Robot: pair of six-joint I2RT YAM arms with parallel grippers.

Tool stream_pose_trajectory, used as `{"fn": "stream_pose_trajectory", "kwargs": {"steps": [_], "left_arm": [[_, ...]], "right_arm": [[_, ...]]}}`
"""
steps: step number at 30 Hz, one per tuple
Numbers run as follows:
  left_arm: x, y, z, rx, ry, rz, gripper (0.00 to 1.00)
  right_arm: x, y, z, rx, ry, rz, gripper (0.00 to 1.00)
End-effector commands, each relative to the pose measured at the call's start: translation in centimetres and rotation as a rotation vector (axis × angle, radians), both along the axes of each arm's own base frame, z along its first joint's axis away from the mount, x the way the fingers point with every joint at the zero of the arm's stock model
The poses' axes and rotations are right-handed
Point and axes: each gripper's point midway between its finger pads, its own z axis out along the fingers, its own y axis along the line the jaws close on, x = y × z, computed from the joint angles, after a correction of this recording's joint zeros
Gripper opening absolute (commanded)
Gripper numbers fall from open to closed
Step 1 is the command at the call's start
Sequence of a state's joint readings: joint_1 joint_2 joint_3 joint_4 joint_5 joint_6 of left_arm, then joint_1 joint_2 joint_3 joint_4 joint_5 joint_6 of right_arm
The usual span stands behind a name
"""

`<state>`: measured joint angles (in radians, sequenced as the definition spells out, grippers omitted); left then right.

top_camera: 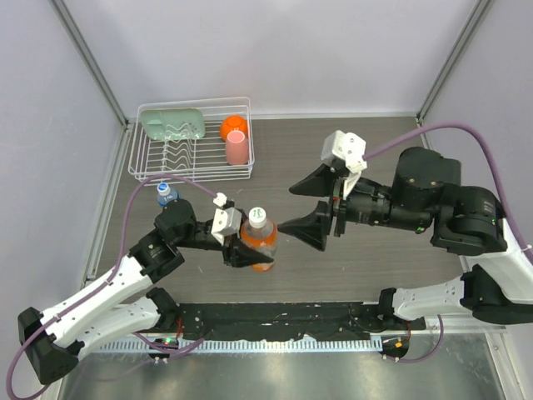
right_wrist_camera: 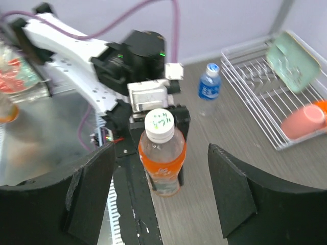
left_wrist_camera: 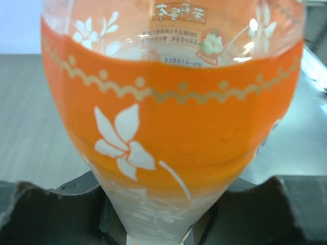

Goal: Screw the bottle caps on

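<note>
One white cap (top_camera: 257, 215) sits on the orange bottle (top_camera: 261, 243) at frame centre; the left gripper (top_camera: 250, 252) pinches that bottle, we judge to resist twisting; the right gripper (top_camera: 286, 207) hangs just right, jaws spread; the blue bottle (top_camera: 167, 196) stands upper left.

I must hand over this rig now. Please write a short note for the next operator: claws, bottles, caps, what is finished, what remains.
Left claw: shut on the orange bottle, which stands upright.
Right claw: open, empty, beside that bottle, not touching it.
White cap sits on the orange bottle; how tight, I cannot tell.
Blue-label bottle stands near the dish rack, bluish cap on it.
Left to do, probably: check both caps, then release the orange bottle.
</note>
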<state>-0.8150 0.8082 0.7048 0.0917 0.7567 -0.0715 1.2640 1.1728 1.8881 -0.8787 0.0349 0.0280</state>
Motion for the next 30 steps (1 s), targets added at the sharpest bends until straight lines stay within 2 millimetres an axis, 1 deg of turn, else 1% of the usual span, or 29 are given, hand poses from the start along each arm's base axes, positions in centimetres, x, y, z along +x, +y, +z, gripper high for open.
{"fn": "stream_pose_trajectory", "kwargs": {"steps": [1, 2, 3, 8, 10, 16, 22, 30], "left_arm": [[-6.9, 1.4, 2.3, -0.024, -0.031, -0.410, 0.28], [-7.3, 1.6, 2.6, -0.027, -0.044, -0.439, 0.29], [-8.1, 2.1, 2.5, -0.020, -0.034, -0.488, 0.28], [-9.2, 2.7, 2.7, -0.016, -0.024, -0.567, 0.28], [-9.6, 2.9, 2.6, -0.012, -0.019, -0.594, 0.28], [-10.1, 3.3, 2.6, -0.013, -0.020, -0.624, 0.27], [-10.2, 3.4, 2.8, -0.017, -0.029, -0.624, 0.27], [-10.3, 3.5, 2.9, -0.020, -0.034, -0.623, 0.26]], "right_arm": [[-4.0, 0.9, 2.2, 0.038, -0.084, 0.280, 0.78], [-4.1, 1.1, 2.2, 0.035, -0.096, 0.297, 0.78], [-4.4, 1.6, 2.1, 0.032, -0.097, 0.330, 0.78], [-5.5, 3.3, 2.0, 0.027, -0.118, 0.445, 0.77], [-5.9, 3.9, 2.4, 0.040, -0.132, 0.481, 0.77], [-6.2, 5.2, 3.0, 0.076, -0.144, 0.546, 0.76], [-6.2, 6.3, 2.3, 0.080, -0.119, 0.590, 0.74], [-6.0, 7.7, 1.5, 0.073, -0.086, 0.626, 0.67]]}}
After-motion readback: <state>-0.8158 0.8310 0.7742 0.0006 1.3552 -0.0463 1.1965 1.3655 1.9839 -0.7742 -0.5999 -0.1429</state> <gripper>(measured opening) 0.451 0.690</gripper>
